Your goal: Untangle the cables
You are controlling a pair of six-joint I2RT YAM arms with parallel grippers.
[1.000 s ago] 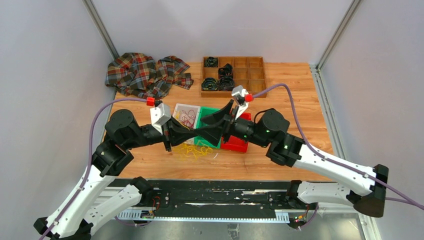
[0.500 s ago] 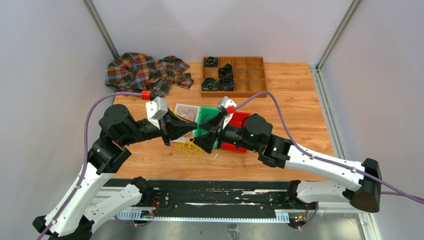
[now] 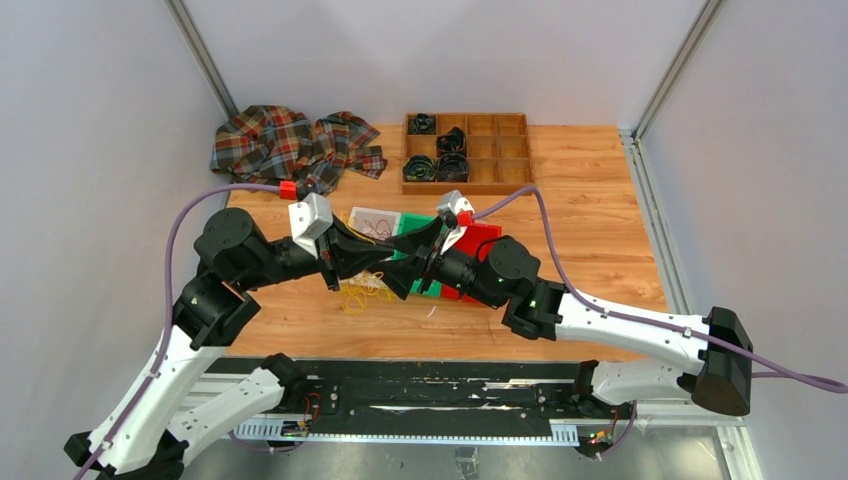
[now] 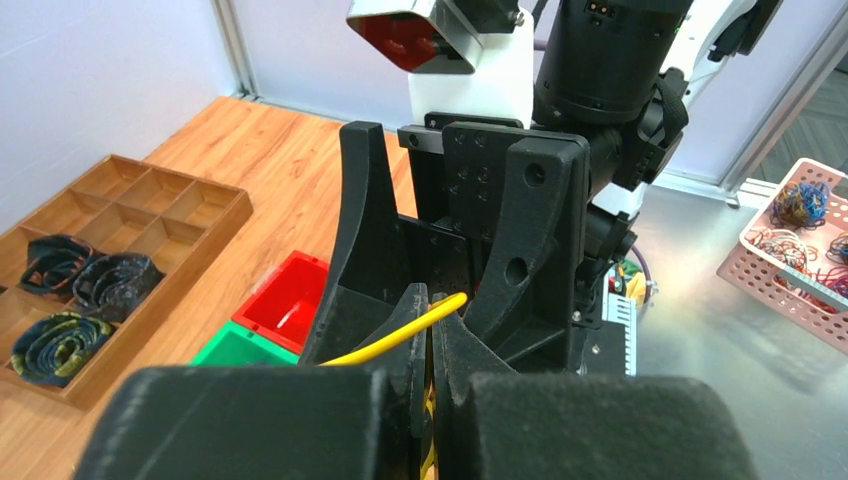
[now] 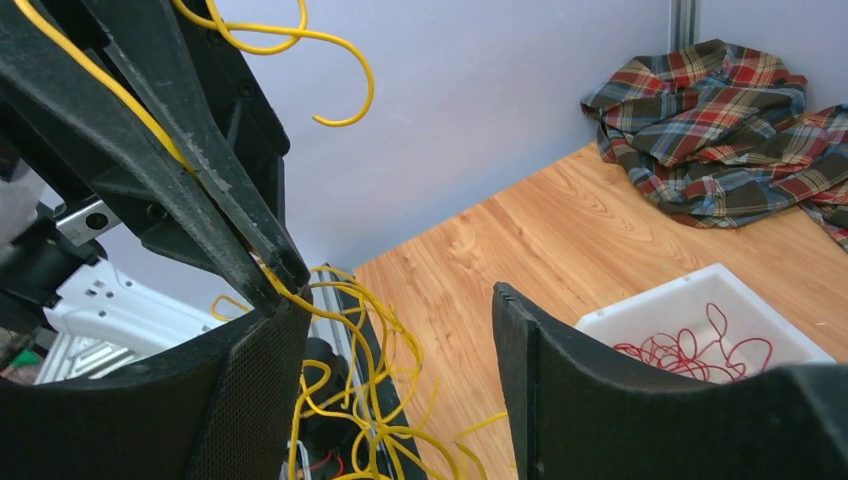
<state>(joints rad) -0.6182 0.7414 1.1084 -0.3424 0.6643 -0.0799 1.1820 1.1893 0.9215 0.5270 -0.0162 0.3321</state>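
Got yellow cables (image 3: 365,290) in a loose tangle in the air, hanging down under left tool (image 4: 432,312). One strand clamped in left tool's shut tips, free end poking toward right tool (image 5: 395,300). Right tool spread wide, gripping nothing, left tool's tip right against one finger (image 5: 250,400); contact unclear. Red cables (image 5: 690,345) in white bin (image 5: 700,290) just past both tools. Green bin (image 4: 235,350) and red bin (image 4: 285,305) below right tool.
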